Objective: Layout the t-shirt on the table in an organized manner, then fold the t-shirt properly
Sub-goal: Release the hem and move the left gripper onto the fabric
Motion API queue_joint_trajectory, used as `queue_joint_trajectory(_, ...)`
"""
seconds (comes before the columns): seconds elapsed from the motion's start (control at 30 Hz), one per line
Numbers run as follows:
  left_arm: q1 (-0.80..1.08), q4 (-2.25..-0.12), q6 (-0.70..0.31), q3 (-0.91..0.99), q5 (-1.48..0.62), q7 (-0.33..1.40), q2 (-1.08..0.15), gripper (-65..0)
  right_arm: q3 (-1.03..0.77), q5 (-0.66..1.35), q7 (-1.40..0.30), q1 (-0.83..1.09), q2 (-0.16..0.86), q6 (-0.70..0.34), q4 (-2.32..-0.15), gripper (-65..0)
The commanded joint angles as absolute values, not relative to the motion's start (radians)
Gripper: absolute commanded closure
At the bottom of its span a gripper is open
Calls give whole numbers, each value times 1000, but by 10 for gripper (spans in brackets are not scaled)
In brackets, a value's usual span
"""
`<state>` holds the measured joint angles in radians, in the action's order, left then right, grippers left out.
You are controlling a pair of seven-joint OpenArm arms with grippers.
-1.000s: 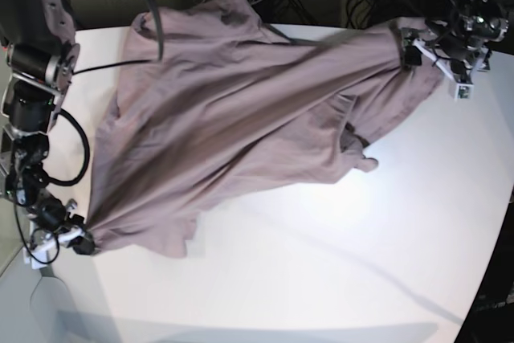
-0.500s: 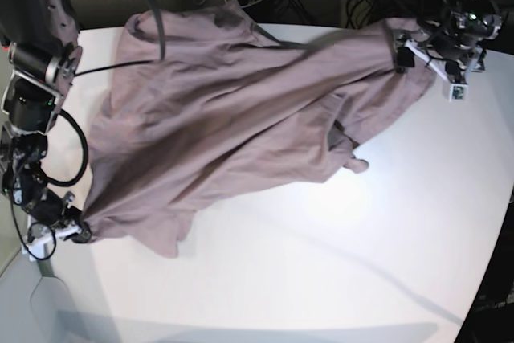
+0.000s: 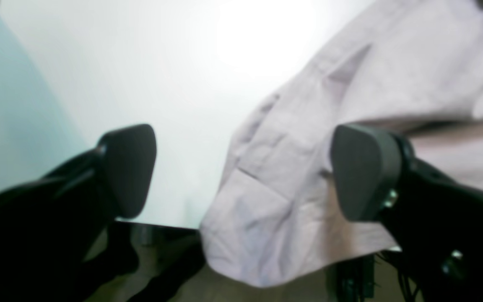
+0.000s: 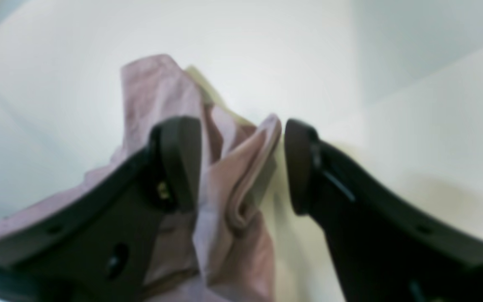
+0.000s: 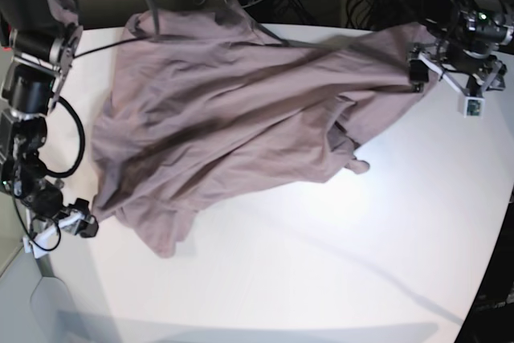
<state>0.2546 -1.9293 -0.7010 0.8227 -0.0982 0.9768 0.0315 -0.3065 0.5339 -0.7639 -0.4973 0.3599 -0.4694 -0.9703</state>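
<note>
Laying-out step: shirt spread but not yet flat

The soft, wrinkled mauve-brown cotton t-shirt [image 5: 233,118] lay diagonally across the smooth matte white counter [image 5: 321,263], creased and bunched. At the shirt's two ends, the left end effector [image 5: 442,70] and the right end effector [image 5: 72,226] both stood apart, clamping nothing. I judged the next move called for regripping corners and smoothing the cloth flat.

Left gripper [image 3: 241,172] gapes wide; right gripper [image 4: 241,165] stands parted too (both arms reach outward).
</note>
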Motion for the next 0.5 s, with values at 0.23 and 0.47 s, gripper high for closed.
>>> queue_joint_trajectory(0.23,196,-1956,-698,822,-222,1063,-1,-650,-309,561,-746,-302,280,-476,-1409,-325)
queue_joint_trajectory(0.47,166,-1860,-698,769,-444,1063,-91,-650,-309,561,-746,-108,188,-476,-1547,-325)
